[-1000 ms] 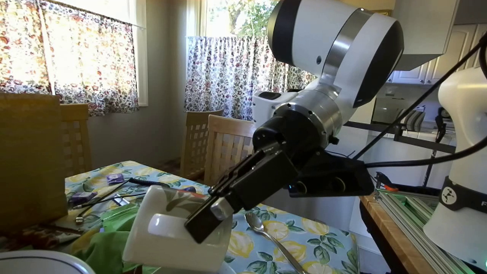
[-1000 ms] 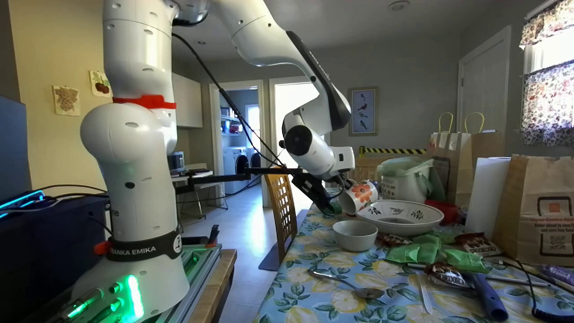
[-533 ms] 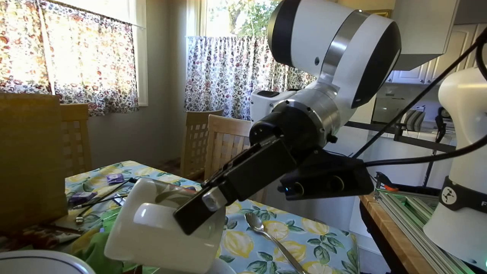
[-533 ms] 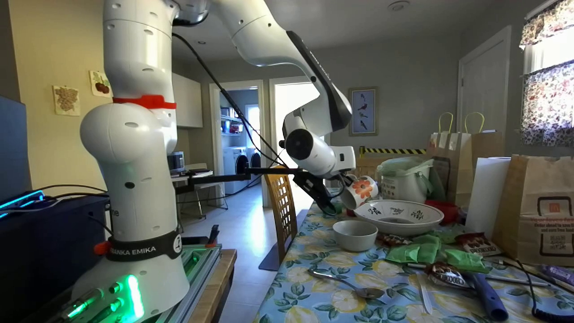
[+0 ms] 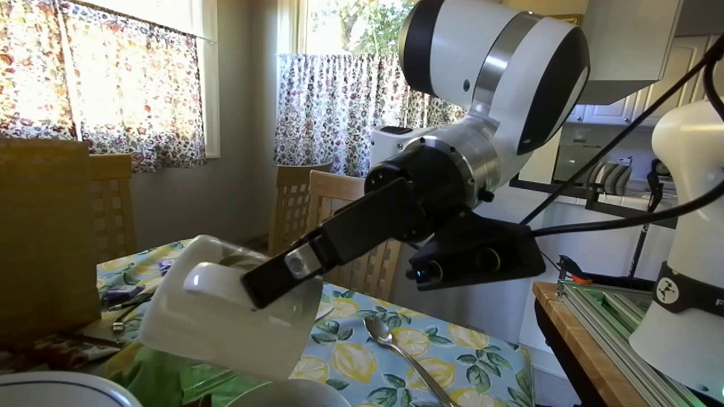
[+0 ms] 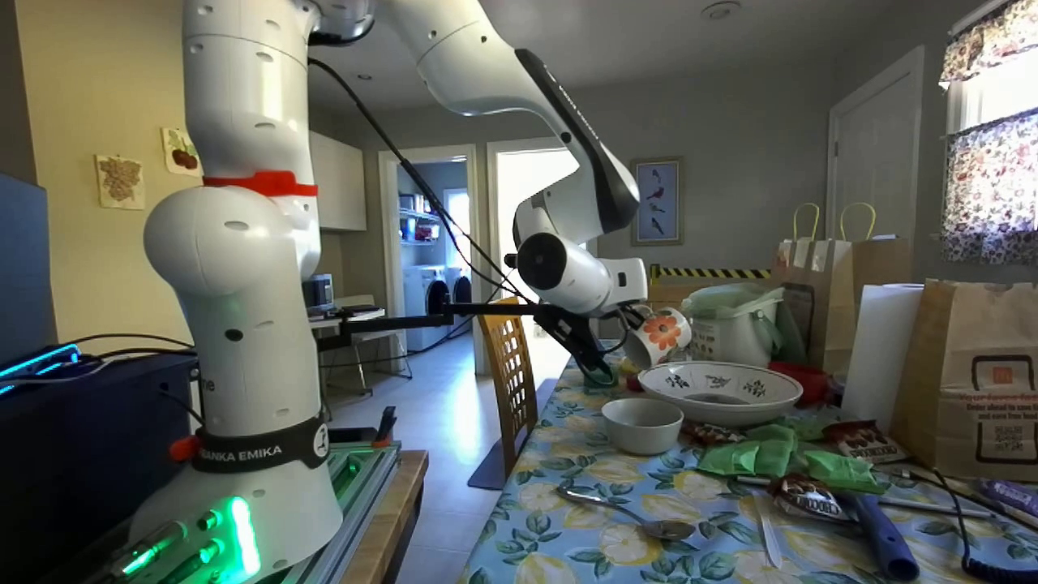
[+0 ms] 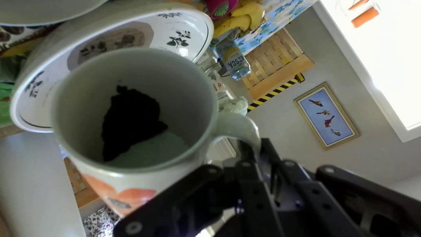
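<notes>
A white mug with an orange flower hangs in the air, tilted on its side, its mouth facing the wrist camera. My gripper is shut on the mug's handle. In an exterior view one black finger lies across the near side of the mug. Inside the mug, the wrist view shows a dark clump against the wall and bottom. Below the mug stand a small white bowl and a wide bowl with leaf patterns, both on the table.
A spoon lies on the lemon tablecloth. Green wrappers, a blue handle and a paper bag crowd one side. Behind the mug stands a lidded pail. A bottle and bananas appear beyond.
The gripper has risen with the mug, moving left in an exterior view. The mug's tilt has changed and the small bowl's rim shows more beneath it. The grip has stayed shut.
</notes>
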Available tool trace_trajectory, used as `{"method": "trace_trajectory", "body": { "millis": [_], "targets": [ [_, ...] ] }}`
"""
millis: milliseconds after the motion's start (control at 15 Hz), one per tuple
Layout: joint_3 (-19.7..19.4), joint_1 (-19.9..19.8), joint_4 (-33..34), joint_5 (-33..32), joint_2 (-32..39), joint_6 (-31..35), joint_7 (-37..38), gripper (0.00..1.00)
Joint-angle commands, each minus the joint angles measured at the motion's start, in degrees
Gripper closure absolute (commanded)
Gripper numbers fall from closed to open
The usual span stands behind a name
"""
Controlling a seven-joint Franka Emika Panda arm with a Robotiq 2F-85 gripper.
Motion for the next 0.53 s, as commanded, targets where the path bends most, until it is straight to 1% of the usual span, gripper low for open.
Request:
{"method": "trace_trajectory", "body": {
  "millis": [0,200,333,400,467],
  "targets": [
    [-0.17,-0.34,-2.26,3.12,-3.82,-1.50,-4.24,0.97],
    [0.14,-0.30,-3.31,3.47,-4.94,-1.38,-4.50,0.97],
    [0.36,-0.27,-3.81,2.54,-5.29,0.05,-4.16,0.97],
    [0.36,-0.39,-1.63,0.88,-2.50,0.28,-1.09,0.89],
    [0.44,-0.40,-2.02,0.88,-2.73,0.58,-1.26,0.89]
  ]
}}
